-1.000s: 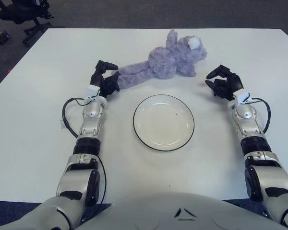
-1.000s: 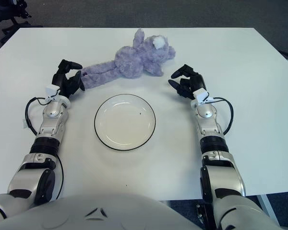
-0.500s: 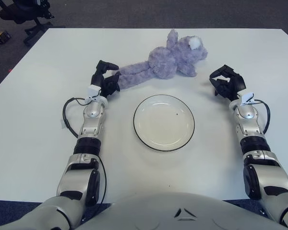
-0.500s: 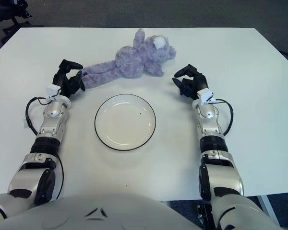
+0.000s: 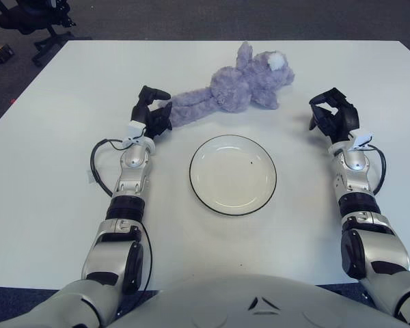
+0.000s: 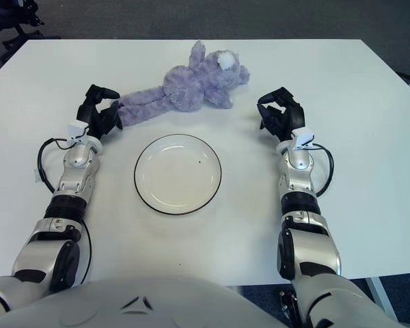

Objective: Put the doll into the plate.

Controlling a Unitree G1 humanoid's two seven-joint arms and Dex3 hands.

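The right hand (image 5: 333,116) has drawn away from the doll (image 5: 229,90) over the past second, swinging out toward 3 o'clock so that a wider strip of bare table now separates its fingers from the toy's head; the doll, the plate (image 5: 233,174) and the left hand (image 5: 153,111) have kept their places. The right hand is raised at the end of a forearm that runs nearly straight up the view from the robot's shoulder, its dark fingers loosely curled and holding nothing, well apart from the plate's 2 o'clock edge. The left hand sits at about 10 o'clock from the plate, at the tip of the doll's stretched legs, its fingers curved around the end of them; whether they actually pinch the plush cannot be told. The purple doll lies on its side on the table at 12 o'clock from the plate, head toward 1 o'clock, legs trailing toward 10 o'clock, wholly outside the dish. The plate, white with a thin dark rim, lies flat between the two forearms. A black cable (image 5: 94,158) loops beside the left forearm and another (image 5: 379,167) beside the right. The white table (image 5: 55,116) stands on dark carpet, with an office chair base (image 5: 44,37) showing past its far left corner
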